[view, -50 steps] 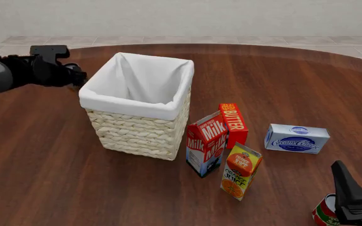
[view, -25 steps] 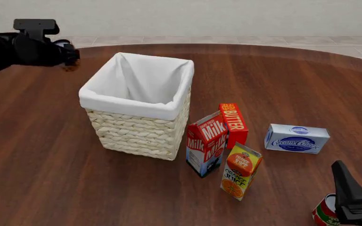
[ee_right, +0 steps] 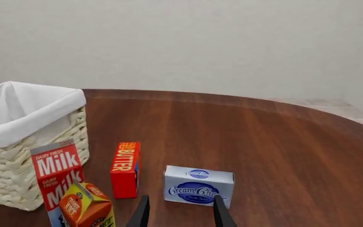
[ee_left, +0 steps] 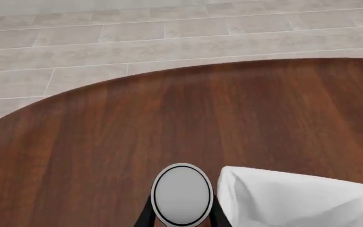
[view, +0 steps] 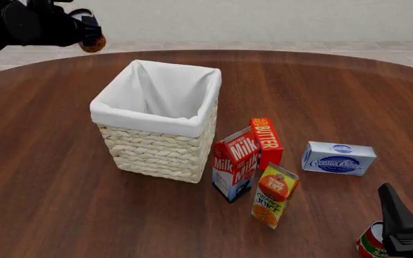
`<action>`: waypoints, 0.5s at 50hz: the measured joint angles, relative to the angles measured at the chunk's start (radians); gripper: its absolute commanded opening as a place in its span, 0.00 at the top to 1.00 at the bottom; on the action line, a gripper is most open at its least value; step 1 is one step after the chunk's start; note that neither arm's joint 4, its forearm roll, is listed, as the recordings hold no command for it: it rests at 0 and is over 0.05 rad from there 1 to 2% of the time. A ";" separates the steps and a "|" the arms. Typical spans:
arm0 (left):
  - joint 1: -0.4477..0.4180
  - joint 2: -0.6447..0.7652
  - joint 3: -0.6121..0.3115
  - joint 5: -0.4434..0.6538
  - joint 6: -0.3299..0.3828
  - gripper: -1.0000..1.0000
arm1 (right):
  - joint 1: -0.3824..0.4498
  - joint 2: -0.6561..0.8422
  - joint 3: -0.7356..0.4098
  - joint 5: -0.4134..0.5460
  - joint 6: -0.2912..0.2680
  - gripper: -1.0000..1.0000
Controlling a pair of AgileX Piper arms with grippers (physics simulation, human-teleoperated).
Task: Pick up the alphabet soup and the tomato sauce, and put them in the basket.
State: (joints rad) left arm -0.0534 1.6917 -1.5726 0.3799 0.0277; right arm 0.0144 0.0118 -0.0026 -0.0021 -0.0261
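Holding the soup can (ee_left: 182,194) between its fingers, the left gripper (view: 88,36) sits raised at the table's far left, beyond the basket's (view: 159,145) far-left corner; the front view shows the can's blue-and-white upper part and orange-brown lower part, the left wrist view its grey round end just beside the white liner (ee_left: 295,198). The basket stands upright on the wooden table (view: 321,97). Milk carton (view: 234,171), butter box (view: 265,142) and juice carton (view: 274,196) cluster just right of the basket; the cream cheese box (view: 337,158) lies farther right. The right gripper (view: 407,228) is at the near right edge, fingers spread apart, touching or just over the tomato sauce can (view: 369,243); contact is unclear.
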 measured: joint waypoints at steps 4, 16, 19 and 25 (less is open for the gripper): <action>-0.023 -0.012 -0.016 0.013 0.002 1.00 | 0.001 -0.001 0.000 0.001 0.000 0.00; -0.087 -0.044 -0.050 0.046 0.008 1.00 | 0.002 -0.002 0.000 0.003 0.001 0.00; -0.106 -0.054 -0.052 0.052 0.010 1.00 | 0.002 -0.003 0.000 0.003 0.000 0.00; -0.143 -0.073 -0.051 0.063 0.018 1.00 | 0.003 -0.004 0.000 0.004 0.000 0.00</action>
State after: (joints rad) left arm -0.1963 1.6183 -1.6233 0.4425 0.0456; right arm 0.0176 0.0079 -0.0027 0.0019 -0.0258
